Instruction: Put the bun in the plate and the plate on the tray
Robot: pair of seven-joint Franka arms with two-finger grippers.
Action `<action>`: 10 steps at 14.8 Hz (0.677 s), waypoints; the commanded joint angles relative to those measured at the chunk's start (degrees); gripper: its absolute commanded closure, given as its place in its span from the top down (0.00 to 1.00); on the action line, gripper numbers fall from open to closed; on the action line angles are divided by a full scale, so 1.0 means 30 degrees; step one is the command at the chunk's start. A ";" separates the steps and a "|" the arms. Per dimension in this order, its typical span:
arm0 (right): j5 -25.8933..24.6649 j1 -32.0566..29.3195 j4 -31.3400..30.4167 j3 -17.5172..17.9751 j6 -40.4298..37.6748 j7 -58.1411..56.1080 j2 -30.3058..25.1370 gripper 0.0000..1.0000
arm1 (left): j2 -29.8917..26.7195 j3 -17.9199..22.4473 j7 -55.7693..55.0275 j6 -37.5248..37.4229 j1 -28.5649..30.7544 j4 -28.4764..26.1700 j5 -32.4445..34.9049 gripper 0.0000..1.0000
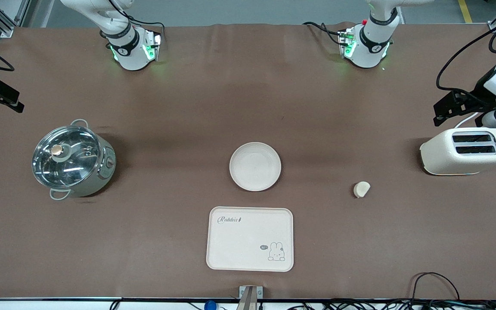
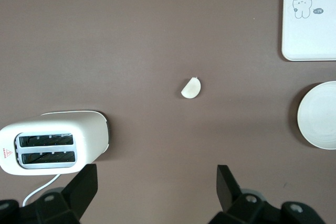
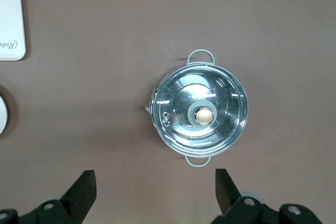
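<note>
The small pale bun [image 1: 361,189] lies on the brown table between the plate and the toaster; it also shows in the left wrist view [image 2: 191,88]. The round cream plate [image 1: 255,166] sits empty at the table's middle, and the left wrist view [image 2: 319,115] shows part of it. The cream "Rabbit" tray [image 1: 250,239] lies empty, nearer the front camera than the plate, and also shows in the left wrist view [image 2: 311,20]. My left gripper [image 2: 157,174] is open and empty, high over the table near the toaster. My right gripper [image 3: 156,177] is open and empty, high near the pot.
A white two-slot toaster [image 1: 466,150] stands at the left arm's end of the table. A steel pot with a glass lid [image 1: 72,159] stands at the right arm's end. Cables lie along the table's front edge.
</note>
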 commanded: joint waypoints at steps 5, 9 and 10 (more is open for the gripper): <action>0.1058 0.0981 -0.0280 0.0155 0.0135 0.0008 -0.0257 1.00 | 0.1167 -0.0107 0.0357 -0.0476 0.0025 0.0448 0.0033 1.00; 0.1967 0.2009 -0.0513 0.0155 0.1130 0.0125 0.0793 1.00 | 0.5792 -0.0165 0.0299 0.2325 -0.0180 0.0009 -0.0202 1.00; 0.2436 0.2011 -0.0775 0.0126 0.1654 0.0096 0.1291 1.00 | 0.7197 -0.0195 0.0503 0.3351 -0.0239 0.0038 -0.0174 1.00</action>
